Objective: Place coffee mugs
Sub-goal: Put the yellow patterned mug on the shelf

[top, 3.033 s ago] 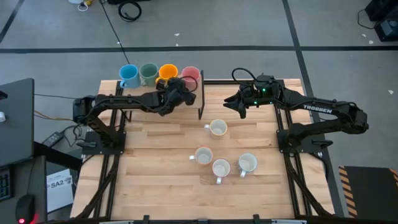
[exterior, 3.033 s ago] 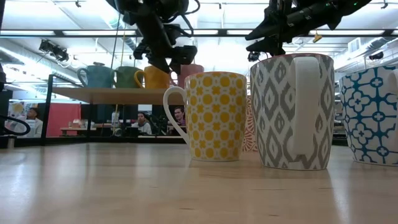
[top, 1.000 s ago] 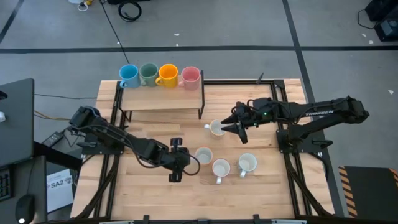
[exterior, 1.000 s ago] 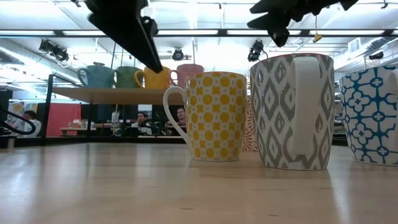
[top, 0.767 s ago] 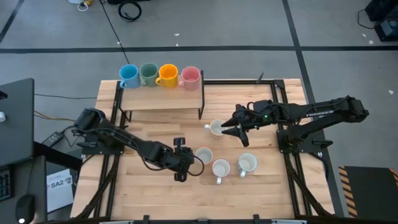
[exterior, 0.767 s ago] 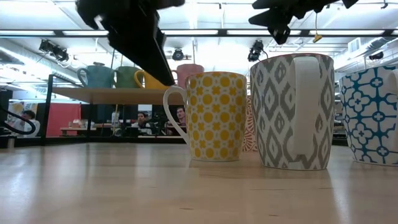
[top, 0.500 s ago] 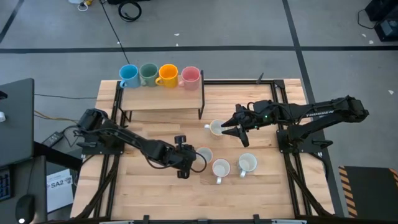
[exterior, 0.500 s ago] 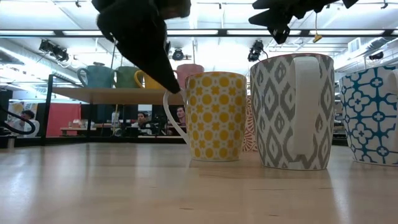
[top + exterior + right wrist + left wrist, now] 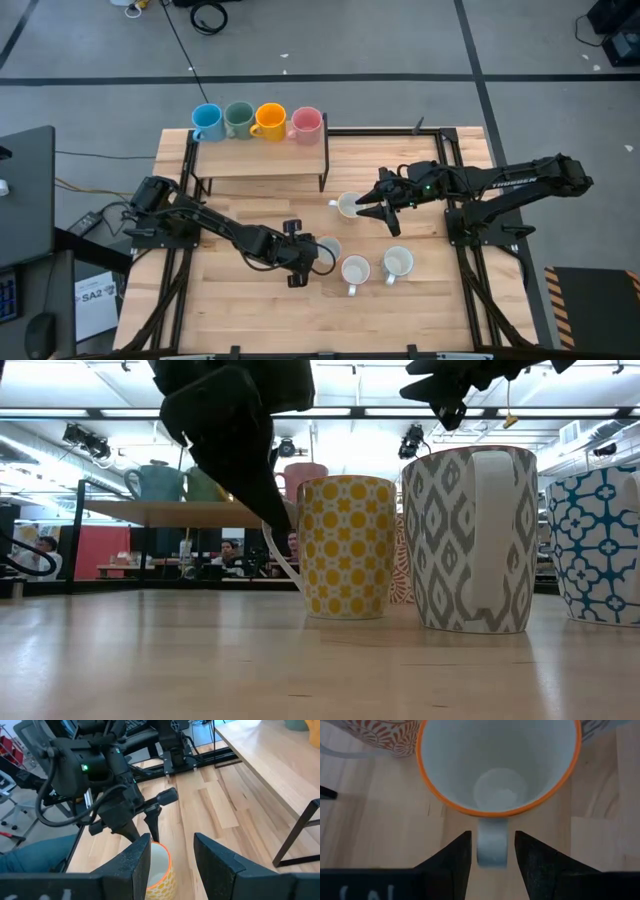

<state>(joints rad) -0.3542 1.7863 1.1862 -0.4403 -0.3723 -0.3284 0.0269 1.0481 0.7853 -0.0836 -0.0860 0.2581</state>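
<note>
Coffee mugs: four plain-coloured ones sit in a row on the shelf (image 9: 260,155) at the far side of the worktop (image 9: 240,305), i.e. blue mug (image 9: 207,120), green mug (image 9: 238,118), orange-yellow mug (image 9: 270,119), pink mug (image 9: 306,122), all upright, handles sticking out.

The other four, white inside w/ patterned outsides, stand upright on the worktop in a loose cluster toward the right-centre.

Left arm is stretched low across the wood, and the left gripper (image 9: 492,837) is down at the yellow-patterned mug (image 9: 345,545). Wrist view tells it best: the two dark fingers (image 9: 454,857) straddle the mug's handle, one each side, a thin sliver of wood showing btwn finger and handle on both sides. So jaws parted, around the handle, not pinching it as far as one can see. Mug base flat on the worktop, not lifted.

Just beside it: the grey-patterned mug (image 9: 470,540) and the blue-patterned mug (image 9: 598,545), nearer the front edge, close together but apart. The red-orange patterned mug (image 9: 380,735) stands farther back, nearest the shelf.

Right arm reaches in from its side; right gripper (image 9: 372,207) hangs above the worktop just beside the red-orange mug, tips pointing at it. Its fingers are spread, nothing btwn them. From its wrist cam you look past them to the left gripper working the yellow mug.
</note>
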